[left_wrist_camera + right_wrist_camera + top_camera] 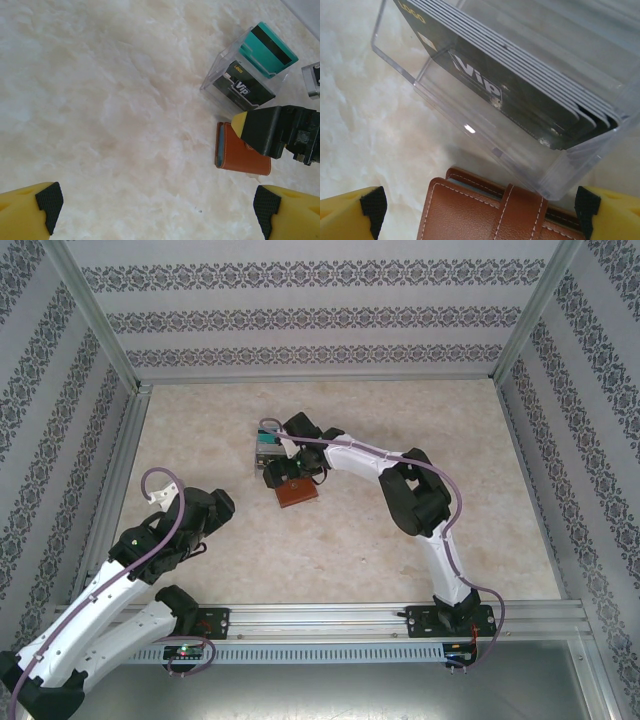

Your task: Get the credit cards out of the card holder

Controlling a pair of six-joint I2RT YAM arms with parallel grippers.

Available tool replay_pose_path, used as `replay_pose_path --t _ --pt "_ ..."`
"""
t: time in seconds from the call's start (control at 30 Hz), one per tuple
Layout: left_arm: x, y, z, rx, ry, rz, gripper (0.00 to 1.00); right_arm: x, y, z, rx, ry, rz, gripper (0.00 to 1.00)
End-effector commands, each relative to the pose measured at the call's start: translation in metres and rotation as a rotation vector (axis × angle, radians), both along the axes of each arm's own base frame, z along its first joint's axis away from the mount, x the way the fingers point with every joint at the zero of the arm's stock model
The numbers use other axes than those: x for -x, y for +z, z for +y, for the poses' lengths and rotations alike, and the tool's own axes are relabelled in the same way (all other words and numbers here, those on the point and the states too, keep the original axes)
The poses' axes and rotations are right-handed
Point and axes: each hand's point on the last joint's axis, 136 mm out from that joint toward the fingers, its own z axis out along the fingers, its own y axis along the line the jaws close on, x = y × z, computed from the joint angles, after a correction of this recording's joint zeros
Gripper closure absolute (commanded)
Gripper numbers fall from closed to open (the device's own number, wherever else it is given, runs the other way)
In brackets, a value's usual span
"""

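**Card holder shut on the table, both grippers wide**

Your right gripper (480,205) hangs over the card holder (470,215), yellow fingers (350,212) spread far apart to either side of it. The pads are clear of the leather and clamp nothing.

The card holder lies flat on the pale marbled table (330,560), near its middle. It is folded closed, stitched strap running across its brown cover. In the left wrist view a grey-blue edge shows along one side.

Just beside it, on its far side, stands a clear box (445,95). A row of cards leans inside; the front one is a black VIP card (485,85). A teal card (267,47) sits in the box's rear slot. You cannot tell whether box and card holder touch.

Your left gripper (157,202) sits well apart at the near left over bare table, jaws spread wide and empty.
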Motion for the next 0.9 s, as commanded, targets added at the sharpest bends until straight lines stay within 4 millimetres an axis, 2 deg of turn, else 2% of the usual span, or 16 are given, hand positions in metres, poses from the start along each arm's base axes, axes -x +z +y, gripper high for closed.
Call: replay_pose_path --t 0.0,0.2,0.37,0.47,0.57,0.7,0.87 --pt "0.005 -0.008 0.01 -0.032 0.036 0.027 0.0 0.006 -0.007 -0.004 0.0 0.022 0.012 0.02" --pt "0.003 -0.012 0.008 -0.027 0.033 0.029 0.0 0.033 0.004 -0.015 -0.025 -0.001 0.013 0.02" --pt "0.001 -0.018 0.005 -0.015 0.029 0.034 0.0 0.065 0.005 -0.024 -0.001 -0.011 0.008 0.03" --pt "0.0 -0.019 0.003 -0.016 0.024 0.038 0.0 0.074 0.006 -0.03 0.02 -0.023 -0.009 0.05" --pt "-0.001 -0.019 0.002 -0.014 0.021 0.038 0.0 0.072 0.011 -0.036 0.049 -0.041 -0.043 0.1" --pt "-0.002 -0.019 0.001 -0.01 0.017 0.037 0.0 0.055 0.023 -0.046 0.185 -0.07 -0.159 0.2" --pt "-0.001 -0.019 0.001 -0.011 0.016 0.04 0.0 0.049 0.028 -0.041 0.307 -0.027 -0.255 0.38"
